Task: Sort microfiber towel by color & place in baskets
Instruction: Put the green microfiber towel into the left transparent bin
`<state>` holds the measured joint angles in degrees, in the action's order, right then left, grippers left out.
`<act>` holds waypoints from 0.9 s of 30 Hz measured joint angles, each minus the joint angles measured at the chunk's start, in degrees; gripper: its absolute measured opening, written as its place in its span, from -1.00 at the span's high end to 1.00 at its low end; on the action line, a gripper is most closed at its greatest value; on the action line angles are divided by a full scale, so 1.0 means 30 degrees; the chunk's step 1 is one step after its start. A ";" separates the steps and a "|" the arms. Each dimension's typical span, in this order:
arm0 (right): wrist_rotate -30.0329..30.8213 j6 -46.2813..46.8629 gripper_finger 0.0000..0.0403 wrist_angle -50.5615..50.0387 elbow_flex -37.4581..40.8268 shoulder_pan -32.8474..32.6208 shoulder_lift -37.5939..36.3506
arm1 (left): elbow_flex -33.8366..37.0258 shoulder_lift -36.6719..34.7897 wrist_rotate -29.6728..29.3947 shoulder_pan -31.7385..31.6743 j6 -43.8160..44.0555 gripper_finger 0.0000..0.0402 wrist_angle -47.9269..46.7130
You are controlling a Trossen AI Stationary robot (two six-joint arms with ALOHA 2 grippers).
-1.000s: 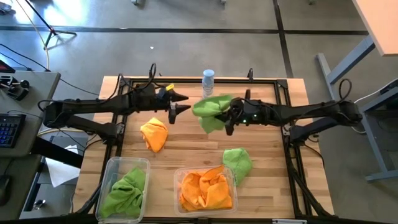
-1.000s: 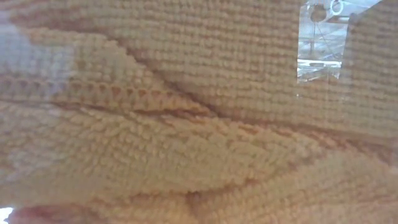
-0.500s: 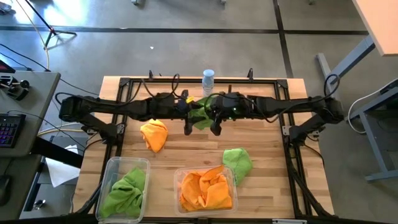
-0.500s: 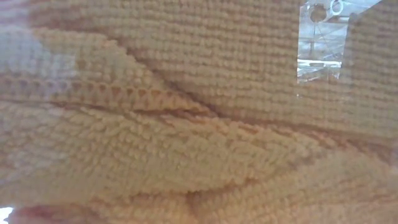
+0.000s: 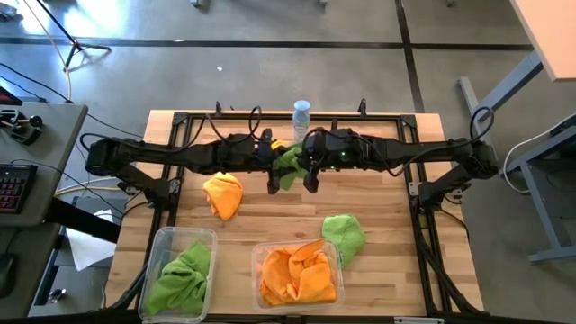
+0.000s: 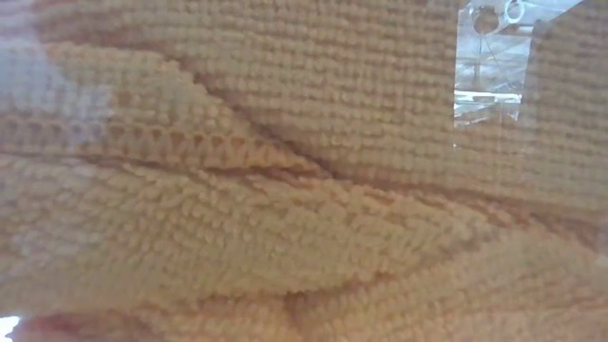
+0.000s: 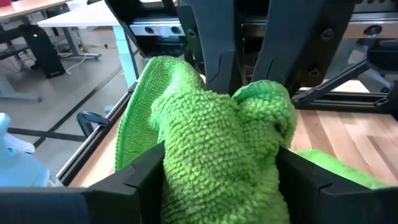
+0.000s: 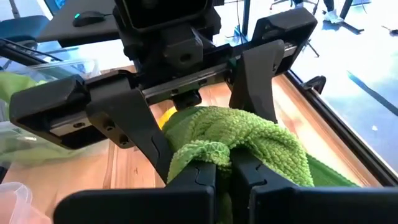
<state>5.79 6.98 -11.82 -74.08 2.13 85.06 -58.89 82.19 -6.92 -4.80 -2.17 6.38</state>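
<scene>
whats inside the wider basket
The wider basket holds a heap of orange towels that fills it. The heap covers its floor, so anything beneath cannot be seen.

A bright green microfiber towel (image 5: 290, 162) hangs bunched above the middle of the table, its looped pile crumpled into folds. On the wood lie two loose lumps — an orange towel (image 5: 223, 194) toward the left and a second green towel (image 5: 344, 236) just beside the wider basket. That wider clear basket (image 5: 333, 258) holds a heap of orange cloths (image 5: 297, 274); the narrower basket (image 5: 162, 242), at the near left corner, holds green cloths (image 5: 183, 275). Orange pile fills nearly the whole low view — pressed against the clear wall.
</scene>
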 joint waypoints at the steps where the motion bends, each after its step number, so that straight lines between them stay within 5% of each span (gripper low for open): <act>1: 0.0005 0.0018 1.00 0.0016 0.0001 0.0007 0.0000 | 0.0000 0.0000 -0.0094 0.0000 0.0000 -0.05 -0.0010; 19: 0.0290 0.0656 0.97 0.0806 0.0044 -0.0221 -0.0007 | -0.0029 0.0001 0.0140 0.0000 0.0036 -0.04 -0.1617; 27: 0.0343 0.1163 0.96 0.0658 0.0044 -0.0226 -0.0007 | 0.0007 0.0022 0.0387 0.0015 0.0162 0.44 -0.1796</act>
<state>6.82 10.47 -9.84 -73.95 1.45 85.03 -58.87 82.26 -5.76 -4.75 -1.69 0.99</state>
